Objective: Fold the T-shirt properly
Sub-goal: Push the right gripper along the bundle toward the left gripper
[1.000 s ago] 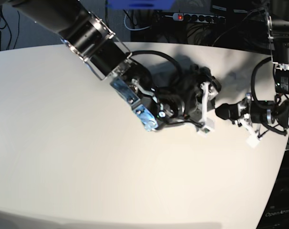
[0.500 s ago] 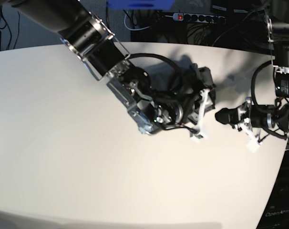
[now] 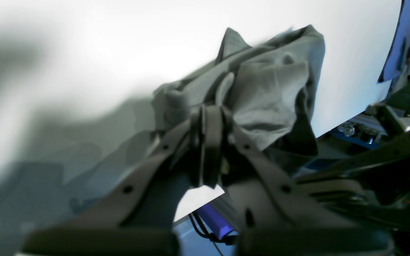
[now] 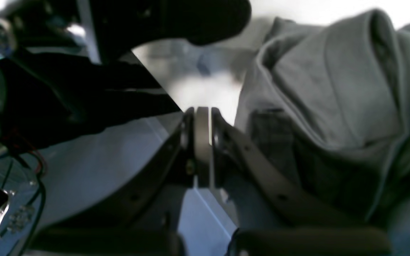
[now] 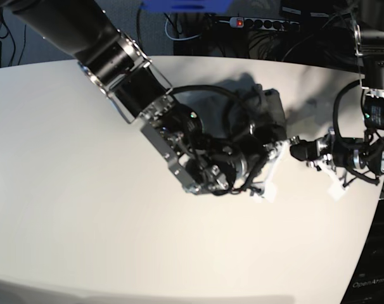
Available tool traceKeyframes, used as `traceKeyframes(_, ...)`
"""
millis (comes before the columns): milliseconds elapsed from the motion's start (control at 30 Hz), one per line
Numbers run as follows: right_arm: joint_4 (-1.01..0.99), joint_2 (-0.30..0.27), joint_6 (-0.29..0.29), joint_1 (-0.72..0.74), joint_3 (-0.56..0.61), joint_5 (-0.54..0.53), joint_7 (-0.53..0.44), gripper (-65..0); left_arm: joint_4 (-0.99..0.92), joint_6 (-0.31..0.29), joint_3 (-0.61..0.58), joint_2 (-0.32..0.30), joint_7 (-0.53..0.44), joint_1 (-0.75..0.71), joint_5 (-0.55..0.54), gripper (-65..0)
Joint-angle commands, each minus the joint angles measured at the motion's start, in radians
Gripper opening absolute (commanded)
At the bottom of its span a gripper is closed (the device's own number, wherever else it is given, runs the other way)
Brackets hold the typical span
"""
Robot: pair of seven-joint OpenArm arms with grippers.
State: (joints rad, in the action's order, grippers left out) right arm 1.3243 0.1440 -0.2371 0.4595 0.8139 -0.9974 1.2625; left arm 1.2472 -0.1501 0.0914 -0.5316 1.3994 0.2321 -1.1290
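Since a second ago, the right gripper (image 5: pixel 268 174) has snapped its fingers together beside the T-shirt (image 5: pixel 265 117), gripping no cloth as far as its wrist view shows. "OpenArm" reads at the base view's bottom right corner. One T-shirt lies bunched on the white table (image 5: pixel 84 209), under two arms. Left gripper (image 3: pixel 206 117) has its fingers clamped on a fold of the T-shirt.
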Motion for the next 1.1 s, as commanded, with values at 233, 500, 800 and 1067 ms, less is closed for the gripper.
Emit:
traceKeyframes(233,0.018,-0.085,0.003,0.012,-0.001,-0.002,0.015,-64.4,0.012,-0.006,0.005,-0.022,-0.003,0.019,-0.018,-63.0)
traceKeyframes(500,0.019,-0.132,0.000,0.011,0.049,-0.002,0.030,-64.4,0.012,-0.006,0.003,-0.018,-0.003,0.006,-0.018,-63.0)
traceKeyframes(800,0.021,-0.056,-0.044,0.015,0.052,-0.002,0.092,-64.4,0.012,-0.006,0.001,-0.018,-0.003,-0.003,-0.016,-63.0)
traceKeyframes(1067,0.080,-0.034,-0.241,0.037,0.152,-0.001,0.099,-64.7,0.013,-0.006,0.003,-0.020,-0.003,-0.021,-0.016,-63.0)
